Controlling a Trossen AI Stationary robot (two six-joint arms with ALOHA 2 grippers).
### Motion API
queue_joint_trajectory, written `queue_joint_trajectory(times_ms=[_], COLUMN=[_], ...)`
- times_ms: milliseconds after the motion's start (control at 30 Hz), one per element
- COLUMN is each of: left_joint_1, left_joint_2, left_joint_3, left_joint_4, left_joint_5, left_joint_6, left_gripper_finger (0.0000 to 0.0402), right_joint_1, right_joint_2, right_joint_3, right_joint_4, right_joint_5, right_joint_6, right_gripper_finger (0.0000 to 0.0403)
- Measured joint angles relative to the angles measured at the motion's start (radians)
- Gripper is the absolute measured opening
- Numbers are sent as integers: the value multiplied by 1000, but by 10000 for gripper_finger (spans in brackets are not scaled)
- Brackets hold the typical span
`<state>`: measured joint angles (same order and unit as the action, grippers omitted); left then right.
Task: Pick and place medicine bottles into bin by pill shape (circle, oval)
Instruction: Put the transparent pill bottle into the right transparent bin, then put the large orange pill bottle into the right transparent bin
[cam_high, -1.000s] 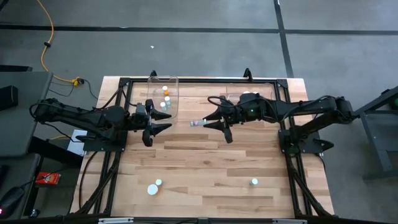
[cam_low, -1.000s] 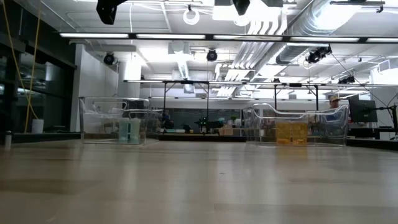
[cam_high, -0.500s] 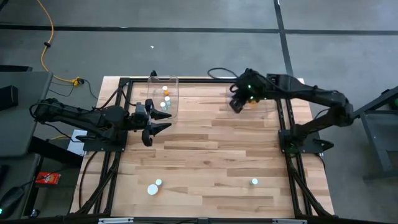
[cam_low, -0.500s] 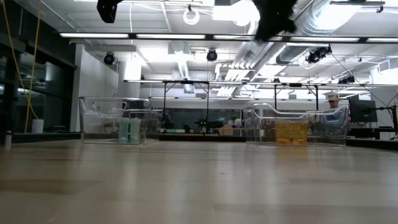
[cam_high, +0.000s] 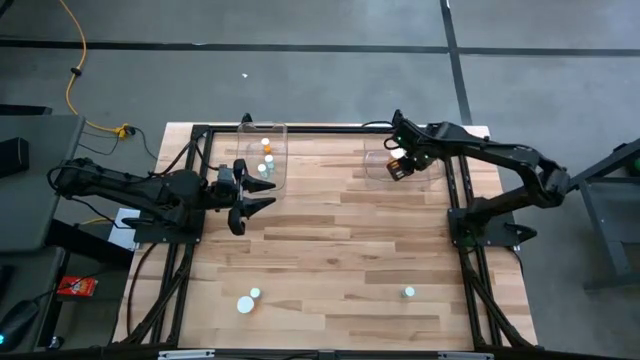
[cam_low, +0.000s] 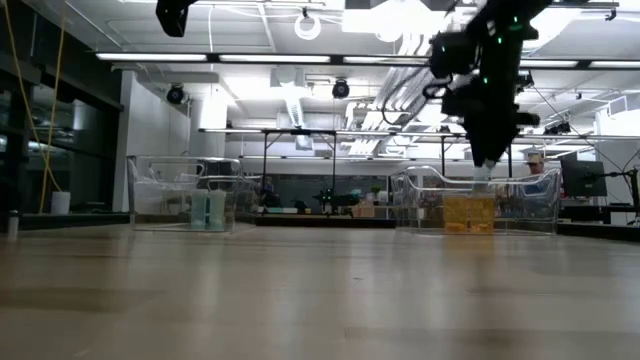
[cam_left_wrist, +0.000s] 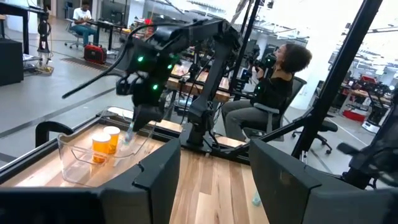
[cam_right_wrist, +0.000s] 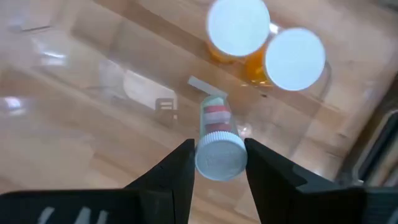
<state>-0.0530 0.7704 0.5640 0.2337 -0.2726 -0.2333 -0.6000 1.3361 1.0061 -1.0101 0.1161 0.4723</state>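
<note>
The right bin (cam_high: 385, 165) is sitting at the table's (cam_high: 330, 250) one o'clock, two amber bottles (cam_right_wrist: 267, 50) standing capped inside. Above it the right gripper (cam_right_wrist: 217, 163) is pinching a clear bottle (cam_right_wrist: 216, 138) narrowly by its white cap, long axis pointing down into the bin. At nine o'clock, the left gripper (cam_high: 255, 195) is hanging half-open, holding nothing.
</note>
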Motion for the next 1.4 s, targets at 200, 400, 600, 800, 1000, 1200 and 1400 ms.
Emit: queue_joint_trajectory(times_ms=[200,400,600,800,1000,1200,1400], left_joint_1=[0,0,0,0,0,0,0], left_joint_2=[0,0,0,0,0,0,0], left_joint_3=[0,0,0,0,0,0,0], left_joint_4=[1,3,6,6,5,5,5], left_joint_5=[0,0,0,0,0,0,0], left_joint_6=[-2,-2,-16,-28,-27,-26,-26], left_gripper_finger=[182,182,182,182,182,182,182], right_joint_1=[-82,-107,-107,-107,-107,-109,-114], right_joint_2=[10,76,158,195,201,202,168], right_joint_3=[-85,-90,-61,-48,-48,-50,-23], right_joint_4=[100,105,111,123,128,148,173], right_joint_5=[-24,-49,-64,-31,-17,-15,-13], right_joint_6=[44,40,18,-18,-4,6,-41], right_gripper_finger=[124,124,124,124,125,171,242])
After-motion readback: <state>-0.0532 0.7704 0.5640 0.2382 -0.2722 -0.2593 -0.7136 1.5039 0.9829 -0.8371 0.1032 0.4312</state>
